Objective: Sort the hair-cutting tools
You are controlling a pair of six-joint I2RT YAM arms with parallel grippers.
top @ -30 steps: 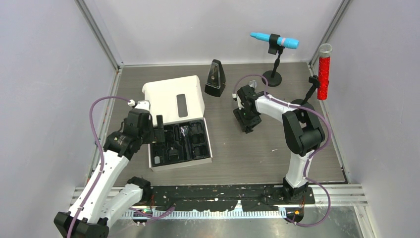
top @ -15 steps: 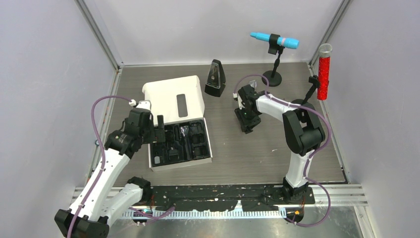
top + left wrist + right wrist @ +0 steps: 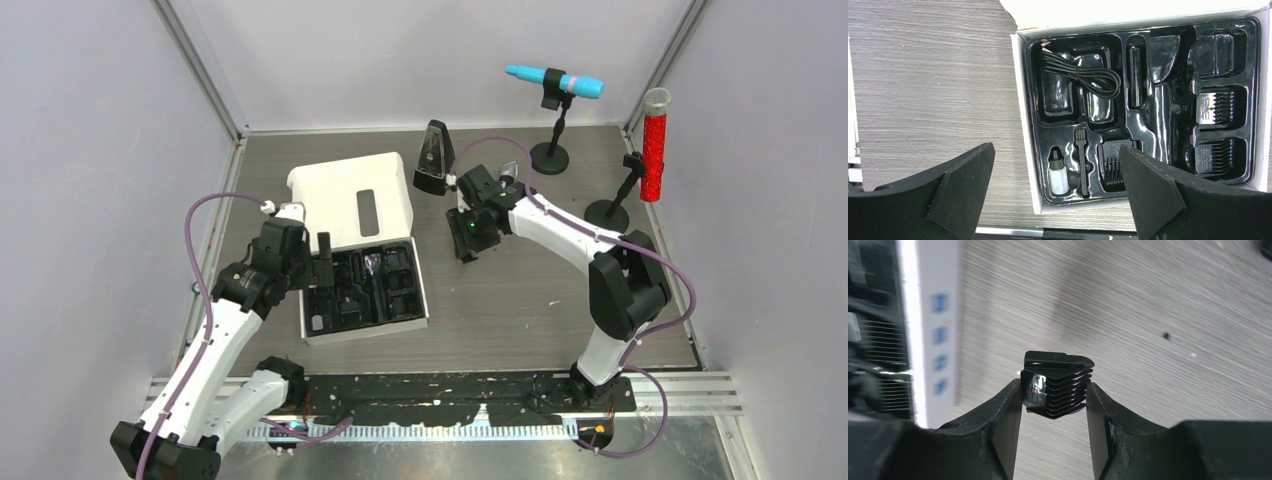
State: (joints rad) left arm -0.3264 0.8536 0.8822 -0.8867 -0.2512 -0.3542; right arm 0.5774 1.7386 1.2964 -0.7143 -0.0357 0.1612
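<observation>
A robot's right gripper hangs above the grey wood-grain table, just right of an open white cardboard box and near a black pyramid-shaped metronome. In the right wrist view its two black fingers are closed on a small black plastic comb guard, pinched at its sides and clear of the table, teeth stacked in a row. The blurred white box wall lies to the left of that view. The left gripper hovers with its fingers spread wide and holds nothing, over the near-left part of the box's glossy black moulded tray. Seated in the tray are a coiled black cable, a short black cylinder, a tiny clear bottle with a black cap, a slim black brush and several more toothed black guards. The step in hand appears to be bringing the held guard to the box. The next move likely calls for choosing a free guard-shaped recess, which cannot be identified with certainty here, turning the guard to match it, lowering it in, and releasing without crowding the left gripper.
</observation>
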